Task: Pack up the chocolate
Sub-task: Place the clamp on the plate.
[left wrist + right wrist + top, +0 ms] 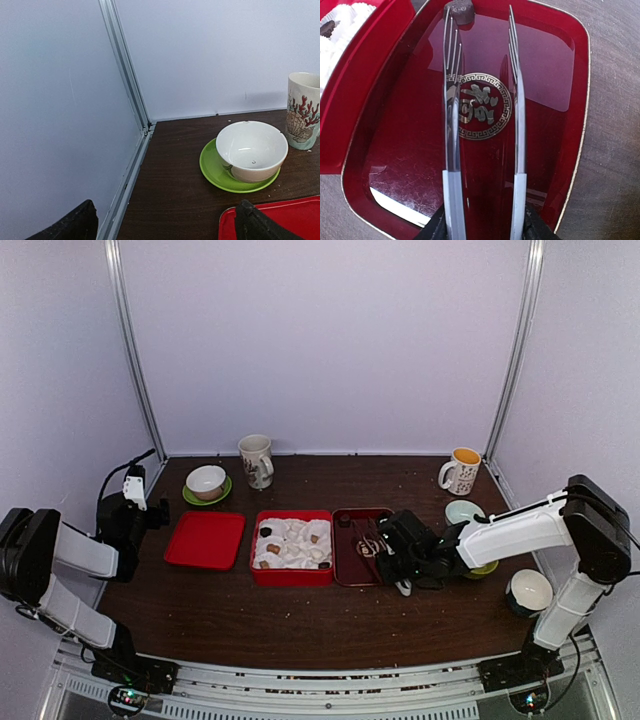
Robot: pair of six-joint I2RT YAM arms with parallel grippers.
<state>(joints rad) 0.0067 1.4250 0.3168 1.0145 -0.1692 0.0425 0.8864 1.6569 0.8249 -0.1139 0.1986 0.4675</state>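
Note:
The red box [290,578] with its white moulded insert sits mid-table and holds several small pieces of chocolate [266,532]. Right of it lies a dark red tray [345,565] with one dark chocolate [460,11] at its far end. My right gripper [482,227] hovers over this tray [545,75], shut on the metal tongs [451,100]. The tongs' two arms stand apart, their tips just short of the dark piece, with nothing between them. My left gripper [165,225] is open and empty at the table's far left, beside a flat red lid [295,220].
A white bowl on a green saucer [251,150] and a patterned mug [303,110] stand at the back left. At the right are a mug with orange inside [461,471], a pale bowl [464,511], a green dish [483,568] and a white bowl [529,590].

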